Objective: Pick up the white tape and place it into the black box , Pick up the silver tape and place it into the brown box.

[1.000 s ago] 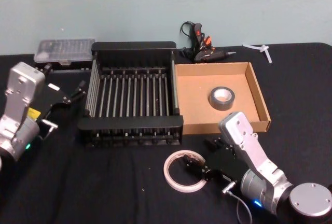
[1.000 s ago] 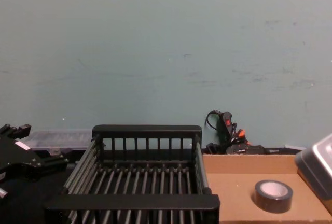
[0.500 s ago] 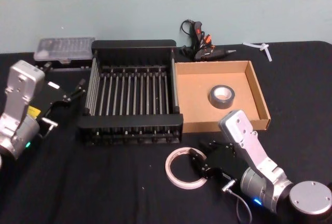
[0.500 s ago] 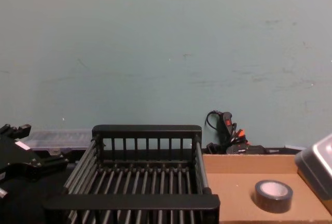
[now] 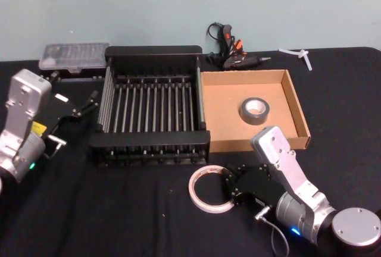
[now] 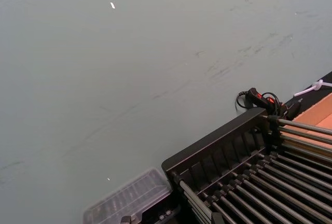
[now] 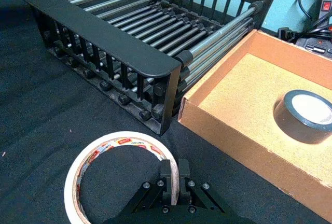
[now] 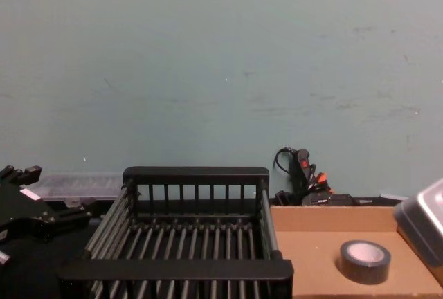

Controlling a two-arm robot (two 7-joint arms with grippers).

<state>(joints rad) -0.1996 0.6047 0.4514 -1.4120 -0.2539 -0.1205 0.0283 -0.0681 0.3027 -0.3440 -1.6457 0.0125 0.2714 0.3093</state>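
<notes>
The right gripper [image 7: 174, 180], arm reaching low over the table, has its jaws pinched on the wall of the white tape [image 7: 120, 175]; left gripper [image 5: 89, 103] parked, jaws unclear

Soft even light, slightly blurry.

My head camera is looking down over the whole tabletop [image 5: 119, 221]; my chest camera is facing the wall low across it. Both are sharing the black box [image 5: 152, 60] and brown box [image 5: 300, 114].
</notes>
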